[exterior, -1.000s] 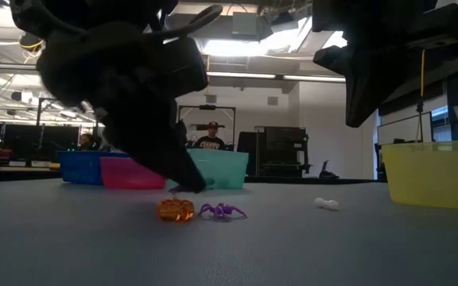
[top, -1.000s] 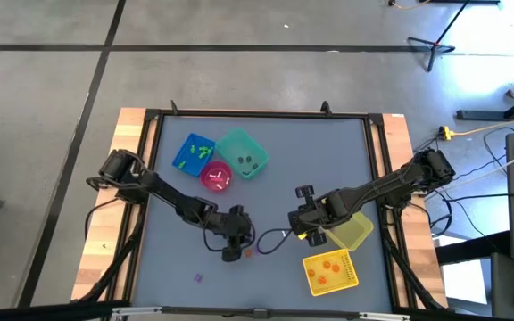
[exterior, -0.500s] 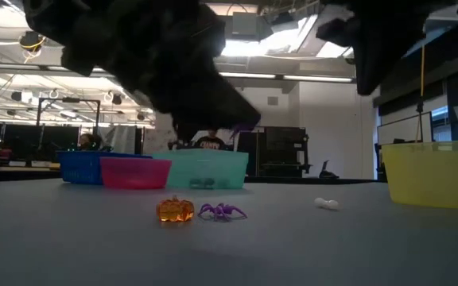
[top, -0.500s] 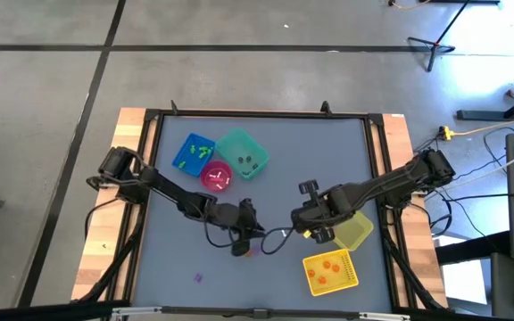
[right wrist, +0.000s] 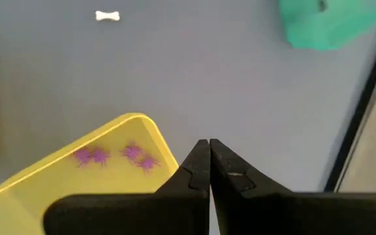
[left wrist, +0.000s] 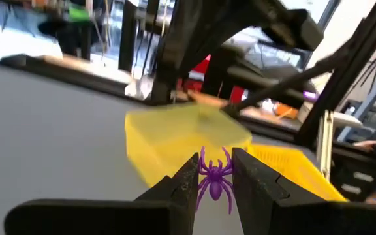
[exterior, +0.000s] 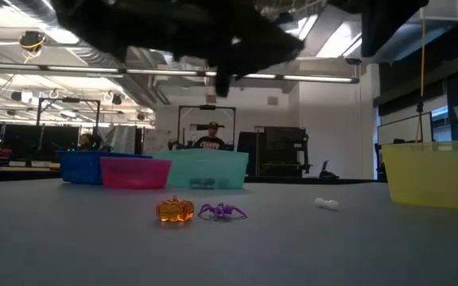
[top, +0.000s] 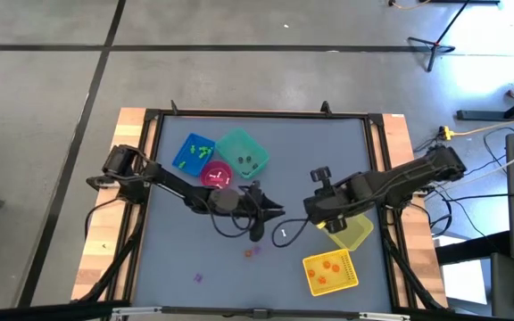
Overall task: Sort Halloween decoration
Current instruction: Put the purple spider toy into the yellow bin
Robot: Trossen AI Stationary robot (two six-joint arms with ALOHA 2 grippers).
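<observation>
My left gripper (top: 275, 212) hovers above the table's middle, shut on a purple spider (left wrist: 215, 180). Beyond its fingers in the left wrist view stands a yellow bin (left wrist: 185, 134). My right gripper (right wrist: 209, 147) is shut and empty, up just off the far-left side of that yellow bin (top: 351, 232), which holds purple spiders (right wrist: 132, 154). On the table lie a white bone (top: 284, 234), an orange pumpkin (exterior: 175, 209) and a purple spider (exterior: 222, 211); another purple piece (top: 197, 277) lies near the near edge. My left gripper pinches the purple spider by its body (left wrist: 214, 186) between the two fingertips (left wrist: 187, 177). The legs (left wrist: 222, 160) stick out past the tips. The spider is lifted clear of the table.
A blue bin (top: 193, 153), a teal bin (top: 243, 153) and a pink bin (top: 217, 176) cluster at the far left. A second yellow bin (top: 330, 272) with orange pumpkins sits near the near edge. A person (exterior: 207, 139) stands in the room behind.
My left gripper has risen from the table near the pumpkin and swung toward the right and far side, nearer the yellow bin, carrying the purple spider. My right gripper has drawn back a little toward the right. The pumpkin, spider and bone on the table stayed put.
</observation>
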